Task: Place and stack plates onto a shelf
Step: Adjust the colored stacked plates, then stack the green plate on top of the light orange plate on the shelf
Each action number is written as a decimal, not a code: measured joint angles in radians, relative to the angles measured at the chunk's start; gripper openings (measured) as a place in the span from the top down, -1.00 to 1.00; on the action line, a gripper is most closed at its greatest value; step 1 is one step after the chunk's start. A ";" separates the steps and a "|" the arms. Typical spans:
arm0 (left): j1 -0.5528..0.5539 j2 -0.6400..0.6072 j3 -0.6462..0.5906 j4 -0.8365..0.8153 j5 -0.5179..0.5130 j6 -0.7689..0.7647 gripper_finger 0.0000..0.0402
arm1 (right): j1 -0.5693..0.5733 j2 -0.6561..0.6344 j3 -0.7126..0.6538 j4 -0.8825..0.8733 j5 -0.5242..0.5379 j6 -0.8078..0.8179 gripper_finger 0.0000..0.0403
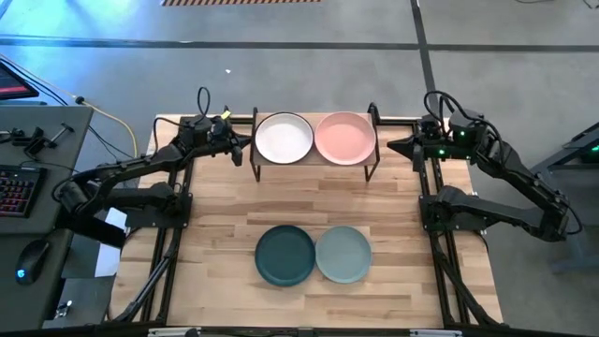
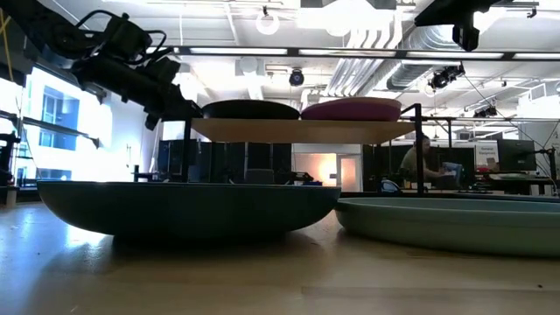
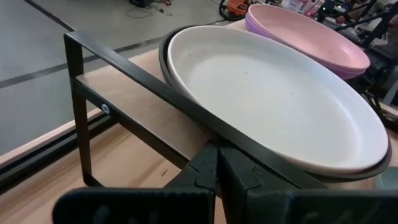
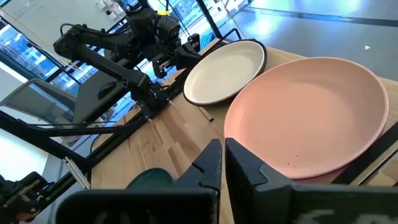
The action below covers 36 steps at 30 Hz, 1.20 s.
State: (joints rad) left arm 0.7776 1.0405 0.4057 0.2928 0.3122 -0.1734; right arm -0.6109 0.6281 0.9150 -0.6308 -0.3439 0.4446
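We see the cream-white plate [image 1: 284,138] and pink plate [image 1: 344,138] side by side on the shelf [image 1: 314,165] (each over a darker one); both grippers, left [image 1: 242,145] and right [image 1: 394,146], flank it clenched, empty.

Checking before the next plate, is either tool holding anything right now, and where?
Nothing is held: left tool and right tool are shut and empty beside the shelf.

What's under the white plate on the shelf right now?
A black plate sits directly under the cream-white plate; only its dark rim shows around the edge, the rest is covered. Below both is the shelf board. Likewise a purple plate lies under the pink plate.
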 joint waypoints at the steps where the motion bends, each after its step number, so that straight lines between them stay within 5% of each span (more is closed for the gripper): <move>1: 0.003 -0.004 0.000 -0.002 0.000 0.000 1.00 | 0.000 0.000 0.000 0.000 0.000 0.000 0.99; 18: 0.042 -0.299 0.154 -0.174 -0.015 -0.026 1.00 | 0.000 0.007 0.000 0.000 0.000 -0.043 0.99; 24: -0.130 -0.411 0.213 -0.189 -0.046 -0.108 1.00 | 0.001 0.006 -0.004 0.045 0.000 -0.095 0.99; 36: -0.593 -0.455 0.214 -0.182 -0.434 -0.047 1.00 | 0.090 0.005 -0.134 0.284 -0.007 -0.077 0.99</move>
State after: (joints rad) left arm 0.1843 0.5850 0.6193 0.1109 -0.1218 -0.2208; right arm -0.5207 0.6331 0.7813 -0.3471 -0.3511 0.3681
